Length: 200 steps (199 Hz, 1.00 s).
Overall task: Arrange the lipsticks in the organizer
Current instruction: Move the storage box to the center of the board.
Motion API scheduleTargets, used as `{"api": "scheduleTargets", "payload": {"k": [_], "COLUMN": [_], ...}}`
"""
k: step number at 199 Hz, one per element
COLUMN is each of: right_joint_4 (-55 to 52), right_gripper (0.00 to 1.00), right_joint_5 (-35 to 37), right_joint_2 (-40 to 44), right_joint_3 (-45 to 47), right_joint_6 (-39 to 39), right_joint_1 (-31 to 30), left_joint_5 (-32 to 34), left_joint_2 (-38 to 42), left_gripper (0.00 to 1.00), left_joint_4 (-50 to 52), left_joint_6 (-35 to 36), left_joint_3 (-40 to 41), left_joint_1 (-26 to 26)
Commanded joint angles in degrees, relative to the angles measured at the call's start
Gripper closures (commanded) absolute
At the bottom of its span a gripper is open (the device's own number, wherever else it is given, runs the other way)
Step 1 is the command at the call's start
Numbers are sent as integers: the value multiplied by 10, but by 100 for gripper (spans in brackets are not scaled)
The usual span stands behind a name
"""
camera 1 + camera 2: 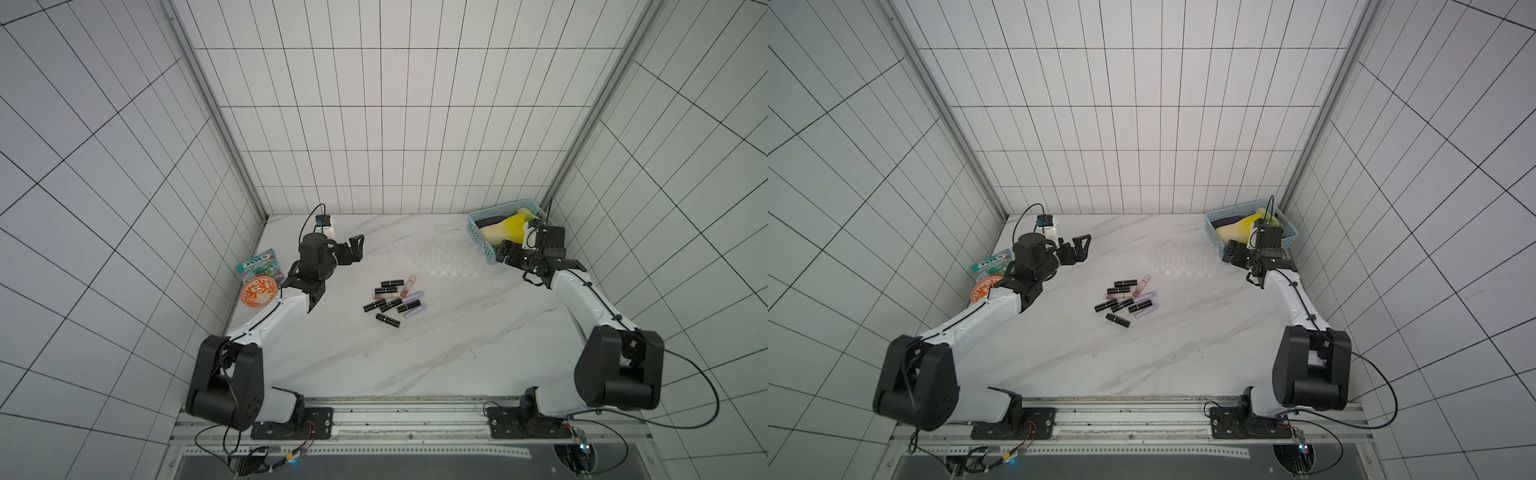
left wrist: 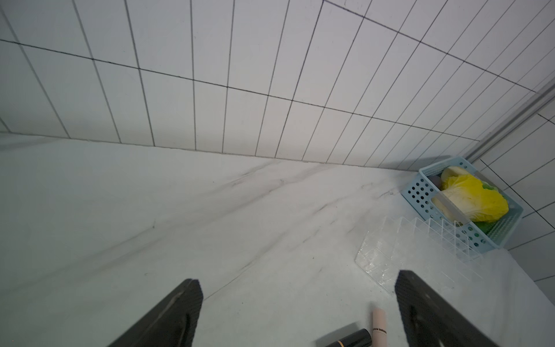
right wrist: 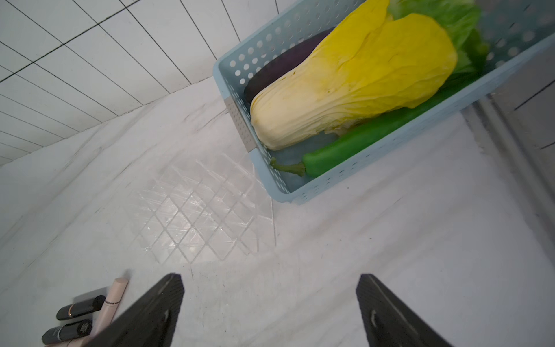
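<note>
I reckon I'm before the first pick: left fingers (image 2: 180, 309) and right fingers (image 3: 162, 300) spread, empty; lipsticks (image 1: 392, 301) clustered on the worktop (image 1: 415, 365) near the empty organizer (image 1: 444, 264), and next I move both grippers to the organizer's two ends.

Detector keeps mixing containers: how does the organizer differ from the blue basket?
The organizer is clear, nearly lost on the marble; the basket is opaque light blue, perforated. The organizer is a grid of small empty slots; the basket is one bin holding a cabbage and a green pepper. Both sit side by side near the back wall.
</note>
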<state>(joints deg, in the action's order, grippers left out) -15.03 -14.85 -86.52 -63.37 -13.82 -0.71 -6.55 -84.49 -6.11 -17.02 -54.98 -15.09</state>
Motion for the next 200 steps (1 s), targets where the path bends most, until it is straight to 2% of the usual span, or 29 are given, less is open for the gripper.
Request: {"api": "scheduleTargets", "payload": {"k": [1, 47, 113, 162, 200], "right_joint_4": [-28, -27, -4, -1, 4], "right_gripper": [6, 10, 10, 10, 11], "right_joint_5": [-73, -125, -133, -121, -123], "right_joint_2": [-21, -70, -147, -184, -196], "right_joint_3": [-19, -31, -67, -94, -103], "right_joint_6": [-14, -18, -22, -17, -19], "right_joint_1": [2, -1, -16, -26, -29], "left_joint_5": [-39, -49, -66, -77, -86], "left_joint_2": [-64, -171, -276, -315, -380], "left_gripper": [2, 2, 1, 1, 2], "left_joint_4": [61, 66, 68, 65, 110], "left_joint_6": [-5, -9, -11, -1, 11], "left_joint_3": [-71, -148, -242, -277, -346], "left_joint_1": [-25, -55, -78, -99, -114]}}
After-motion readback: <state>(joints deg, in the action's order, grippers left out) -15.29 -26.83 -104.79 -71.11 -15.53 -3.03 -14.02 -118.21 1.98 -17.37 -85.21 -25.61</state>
